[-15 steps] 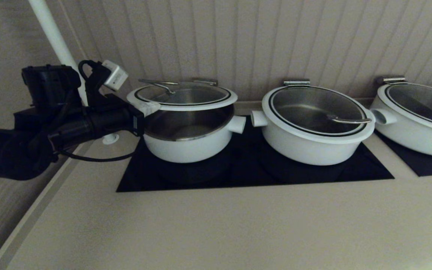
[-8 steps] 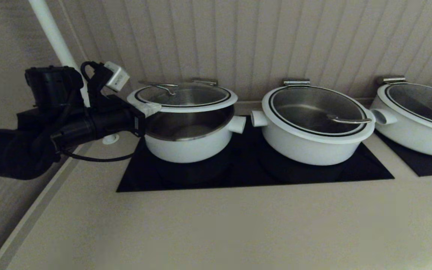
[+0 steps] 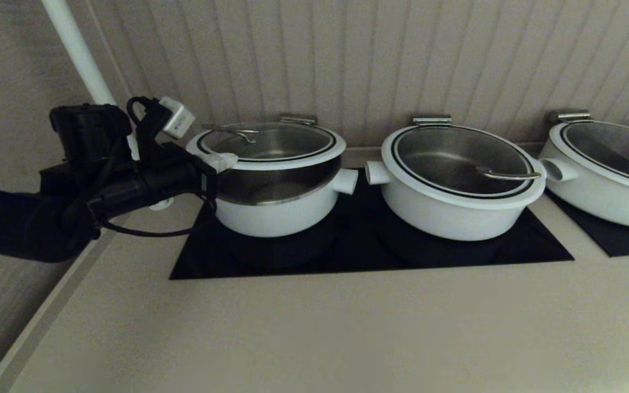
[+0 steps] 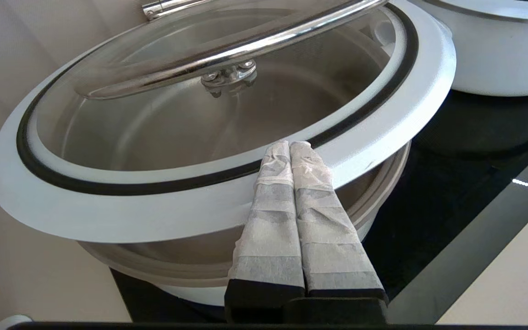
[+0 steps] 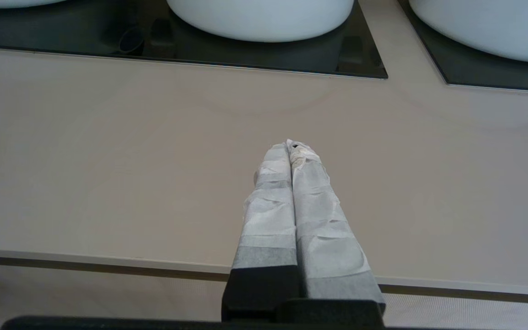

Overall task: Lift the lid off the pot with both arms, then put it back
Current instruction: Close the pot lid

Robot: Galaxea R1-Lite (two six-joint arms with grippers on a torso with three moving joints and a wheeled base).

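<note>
The round glass lid with white rim and steel loop handle (image 3: 266, 143) sits tilted above the deep white pot with steel interior (image 3: 278, 192), its left edge raised. The left hand (image 4: 290, 145), fingers pressed together, touches the lid's rim from that side. The right hand (image 5: 291, 145), also pressed together, hovers over the beige desk (image 5: 131, 151), well apart from the pot.

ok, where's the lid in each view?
Head: the lid sits left of centre, tilted above the pot, the left gripper at its near-left rim.
Left wrist: the lid fills most of the frame, the shut fingers lying over its rim.
Right wrist: not in it.
Shared landmark: the black cooktop.
</note>
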